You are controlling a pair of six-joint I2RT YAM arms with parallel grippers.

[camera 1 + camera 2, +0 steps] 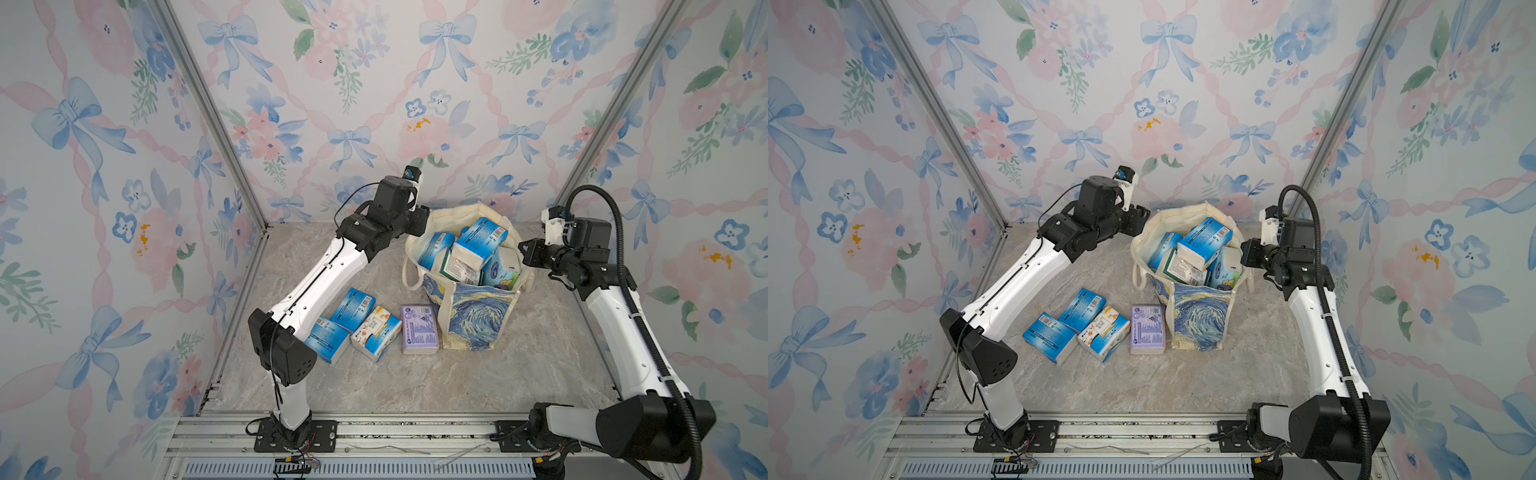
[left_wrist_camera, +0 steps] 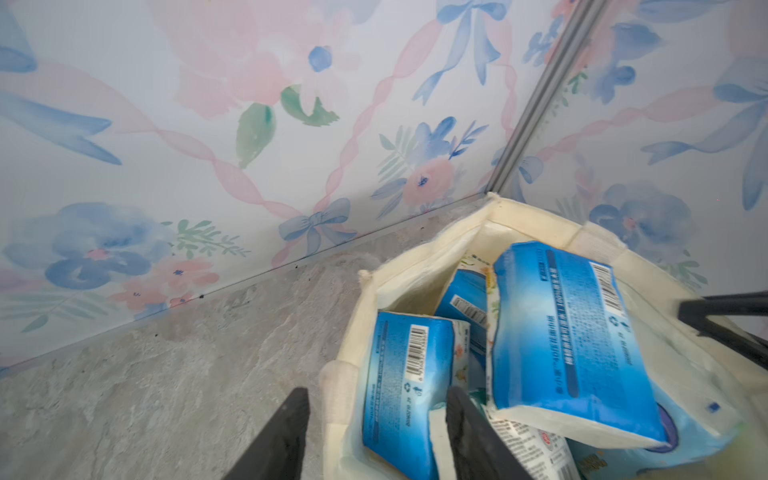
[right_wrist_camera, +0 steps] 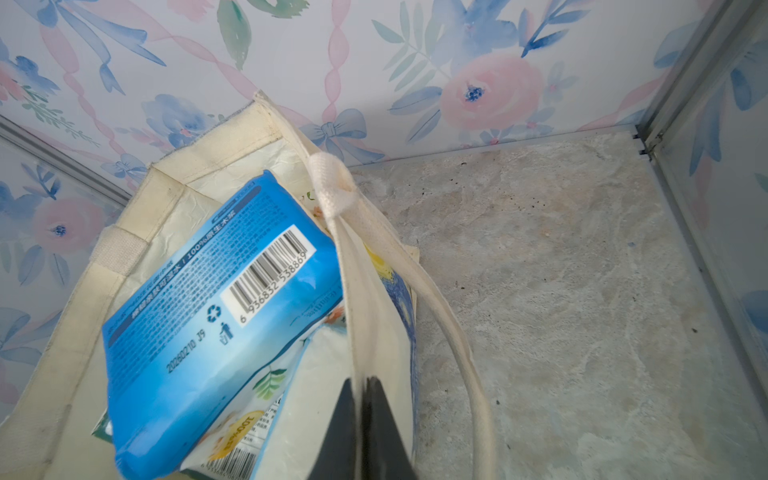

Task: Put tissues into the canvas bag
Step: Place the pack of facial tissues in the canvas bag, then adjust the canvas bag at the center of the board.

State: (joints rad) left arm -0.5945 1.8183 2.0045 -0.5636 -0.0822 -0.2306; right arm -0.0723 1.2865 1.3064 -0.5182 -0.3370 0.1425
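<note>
Left gripper point(image 2: 378, 395) jaws apart over bag point(image 1: 473, 309) left rim, empty; right gripper point(image 3: 360, 384) pinches right rim; four packs point(image 1: 376, 332) lie near-left, floor point(image 1: 519, 374) open near-right

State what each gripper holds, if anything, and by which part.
The right gripper pinches the cream canvas bag with blue swirl print by its top rim. The left gripper holds nothing; its jaws stand apart over the bag's rim.

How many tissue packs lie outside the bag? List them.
4: two blue-and-white plastic-wrapped packs by the left arm, one orange-printed white pack beside them, one lilac pack beside the cream canvas bag. The arm may hide others.
</note>
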